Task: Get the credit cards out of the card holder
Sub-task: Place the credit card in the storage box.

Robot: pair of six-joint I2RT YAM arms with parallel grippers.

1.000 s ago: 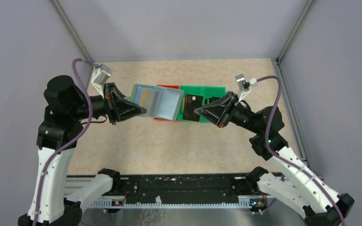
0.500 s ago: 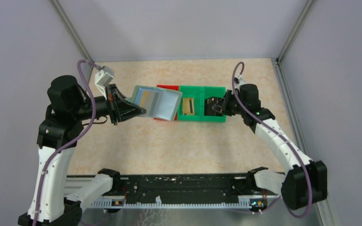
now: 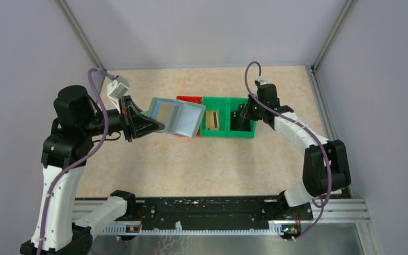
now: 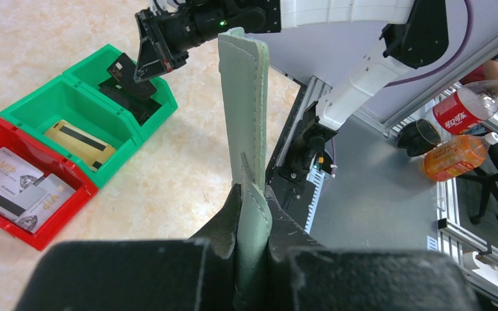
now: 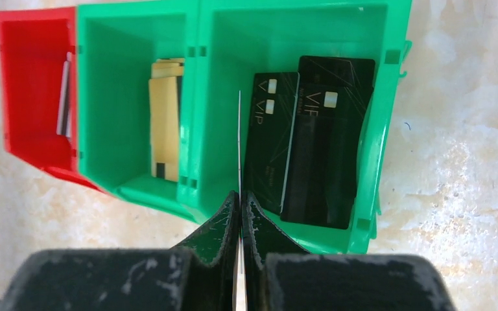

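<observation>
My left gripper (image 3: 156,126) (image 4: 251,194) is shut on one edge of the pale grey-green card holder (image 3: 183,119) (image 4: 243,116) and holds it open in the air, in front of the red bin. Credit cards (image 3: 166,111) still show in its inner pockets. My right gripper (image 3: 243,113) (image 5: 240,197) hangs over the right green bin (image 5: 363,194), shut on a thin dark credit card (image 5: 239,136) (image 4: 122,68) that the right wrist view shows edge-on. Two black cards (image 5: 318,149) lie in that bin.
A red bin (image 3: 188,99) (image 5: 32,97) holding silvery cards (image 4: 13,188) stands left of the middle green bin (image 3: 212,131), which holds a gold card (image 5: 165,129). Bare table lies in front of the bins. Drink bottles (image 4: 467,110) sit beyond the table's near rail.
My right arm has swung away from the card holder, carrying the dark card to the right green bin. The left gripper with the holder has barely moved.
</observation>
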